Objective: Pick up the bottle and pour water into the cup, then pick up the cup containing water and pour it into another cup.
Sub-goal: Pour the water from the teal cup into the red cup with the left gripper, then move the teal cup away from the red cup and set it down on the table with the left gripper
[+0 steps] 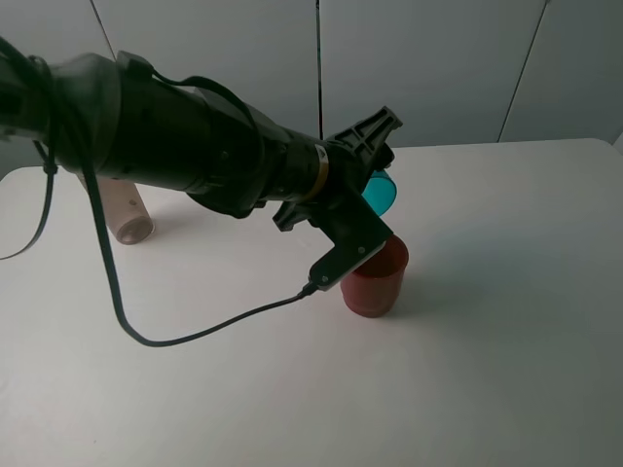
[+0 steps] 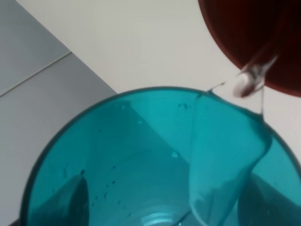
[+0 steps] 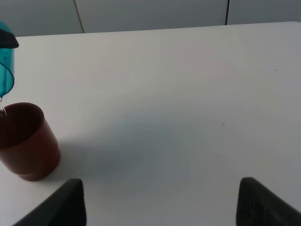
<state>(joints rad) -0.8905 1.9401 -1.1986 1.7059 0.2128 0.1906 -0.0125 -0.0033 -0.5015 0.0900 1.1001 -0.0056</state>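
1. The left arm reaches across the white desk (image 1: 506, 370) from the left of the high view, and its left pincer (image 1: 375, 180) pinches the cup (image 1: 382, 192), a translucent teal tumbler, with its dark fingers (image 2: 70, 200) pressed against the cup's wall.
2. The cup is tipped over, held in the air with its mouth just above another cup (image 1: 375, 277), the opaque dark red one.
3. In the left wrist view a thin stream of water (image 2: 251, 77) runs off the teal rim into the red cup's mouth; droplets cling inside the teal wall.
4. The red cup stands upright on the desk near the middle, directly below the arm's wrist.
5. The bottle (image 1: 125, 209) stands upright on the desk at the left, well apart from both cups and partly hidden behind the arm.
6. The right pincer (image 3: 160, 202) hangs over bare desk to the right of the red cup, its two fingers spread wide and holding nothing.
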